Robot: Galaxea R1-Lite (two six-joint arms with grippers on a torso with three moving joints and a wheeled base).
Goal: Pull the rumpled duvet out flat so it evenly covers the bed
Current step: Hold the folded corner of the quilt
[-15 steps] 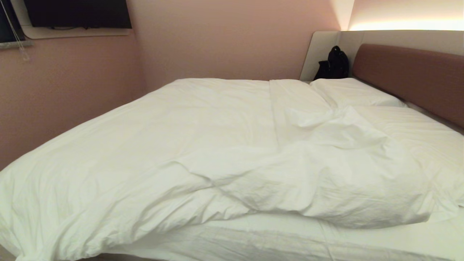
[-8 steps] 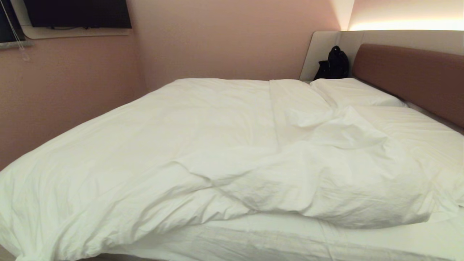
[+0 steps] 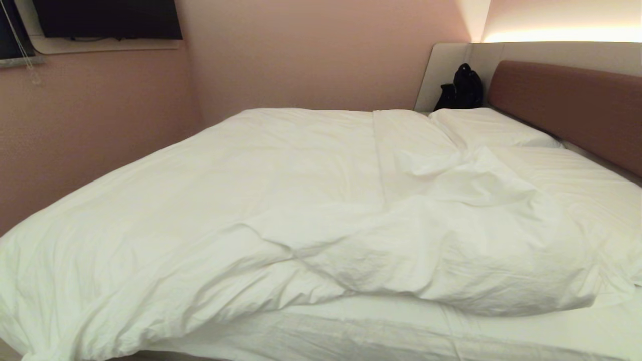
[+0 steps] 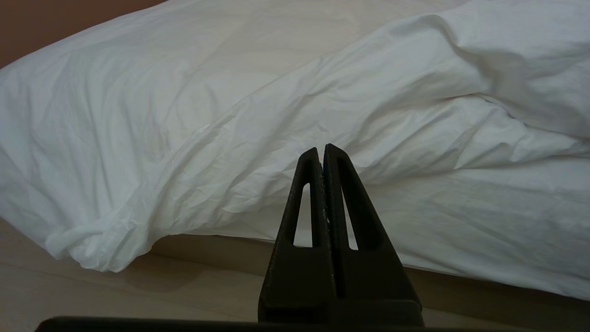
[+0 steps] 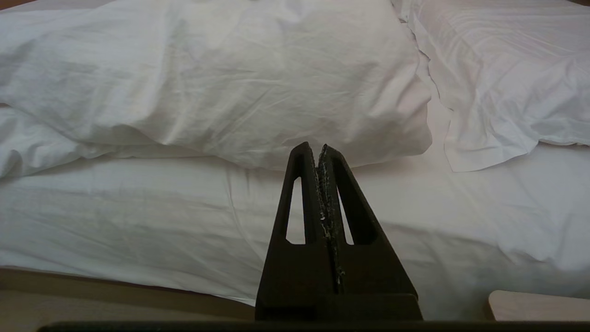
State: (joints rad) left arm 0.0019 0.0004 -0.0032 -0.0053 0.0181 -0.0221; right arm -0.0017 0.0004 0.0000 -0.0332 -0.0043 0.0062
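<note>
The duvet [image 3: 281,210] lies rumpled across the bed [image 3: 567,108], covering most of the mattress but bunched up along the near side. Its near edge is folded back on itself in a thick, creased roll that runs from the near left corner towards the right, so a strip of the white sheet [image 3: 451,333] shows bare below it along the front edge of the mattress. At the near left corner the duvet hangs over the side of the bed. Towards the headboard [image 3: 577,105] on the right, two white pillows [image 3: 481,128] lie side by side, the nearer one partly under a peaked fold of the duvet. A black bag [image 3: 462,90] stands in the corner beyond the far pillow, against the pale surround. A dark screen [image 3: 108,19] hangs on the pink wall to the left. Neither arm shows in the head view. In the left wrist view the left gripper [image 4: 321,150] is clenched with nothing between its fingers, hanging in front of the overhanging duvet corner and apart from it, above the pale floor [image 4: 92,295]. In the right wrist view the right gripper [image 5: 314,148] is likewise clenched and empty, pointing at the bare sheet below the duvet's rolled edge, not touching the bedding.
</note>
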